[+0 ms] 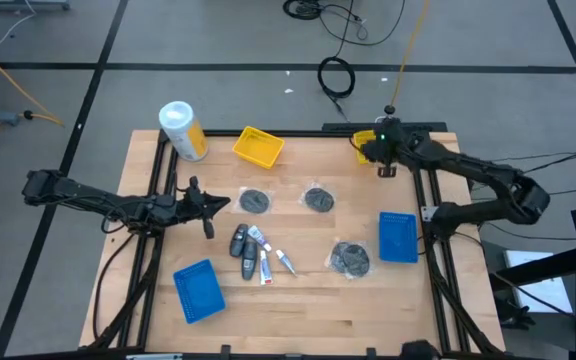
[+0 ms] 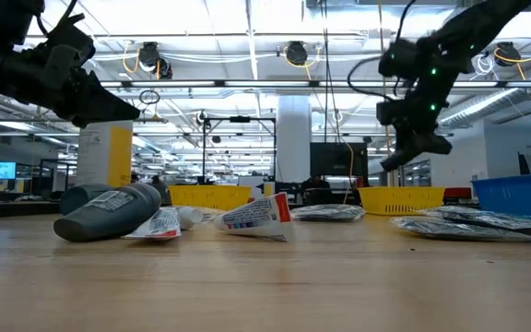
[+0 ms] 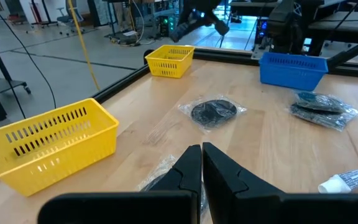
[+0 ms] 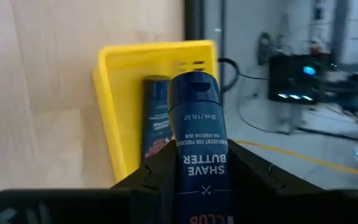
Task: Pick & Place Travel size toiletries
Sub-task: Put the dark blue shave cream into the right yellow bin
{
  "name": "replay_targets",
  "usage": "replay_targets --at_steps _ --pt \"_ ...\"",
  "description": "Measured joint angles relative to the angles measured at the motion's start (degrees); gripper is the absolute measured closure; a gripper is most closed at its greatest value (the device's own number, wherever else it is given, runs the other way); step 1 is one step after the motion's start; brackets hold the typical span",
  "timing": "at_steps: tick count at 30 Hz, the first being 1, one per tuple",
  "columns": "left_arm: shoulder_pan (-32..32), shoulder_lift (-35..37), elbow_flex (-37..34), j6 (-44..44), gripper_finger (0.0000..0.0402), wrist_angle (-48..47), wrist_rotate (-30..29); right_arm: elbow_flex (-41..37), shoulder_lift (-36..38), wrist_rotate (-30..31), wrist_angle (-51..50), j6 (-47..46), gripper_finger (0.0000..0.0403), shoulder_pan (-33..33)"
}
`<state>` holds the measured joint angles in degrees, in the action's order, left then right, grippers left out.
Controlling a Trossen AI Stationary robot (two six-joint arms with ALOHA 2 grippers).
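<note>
My right gripper [image 4: 201,171] is at the table's far right and is shut on a dark blue "Shave Butter" tube [image 4: 199,134]. It hangs above a yellow tray [image 4: 120,81] that holds another dark tube [image 4: 156,124]. In the high view it is over that tray [image 1: 360,148]. Mid-table lie small dark bottles [image 1: 239,242], white mini tubes [image 1: 262,242], two wrapped dark discs [image 1: 255,200] [image 1: 318,199] and a dark packet [image 1: 349,258]. My left gripper [image 1: 206,205] waits shut at mid-left, above the table. My right gripper pinches the dark blue tube's body [image 4: 204,186] between its two fingers [image 4: 151,174]. The tube lies along the fingers, and its cap end [image 4: 194,93] sticks out past the fingertips. The fingers slant down from the table's right side. The tube is lifted clear above the yellow tray.
A white-and-yellow canister [image 1: 182,130] stands at the far left beside a second yellow tray [image 1: 258,146]. Blue trays sit at the near left [image 1: 199,290] and at the right [image 1: 398,237]. Black frame rails run along the table's edges.
</note>
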<state>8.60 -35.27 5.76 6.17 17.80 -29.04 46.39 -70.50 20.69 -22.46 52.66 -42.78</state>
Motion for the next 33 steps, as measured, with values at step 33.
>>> replay_targets --at_steps 33 --pt "0.0 0.0 0.0 0.2 0.0385 0.0 0.0 0.0 -9.1 -4.4 3.0 0.3 0.0234 -4.2"
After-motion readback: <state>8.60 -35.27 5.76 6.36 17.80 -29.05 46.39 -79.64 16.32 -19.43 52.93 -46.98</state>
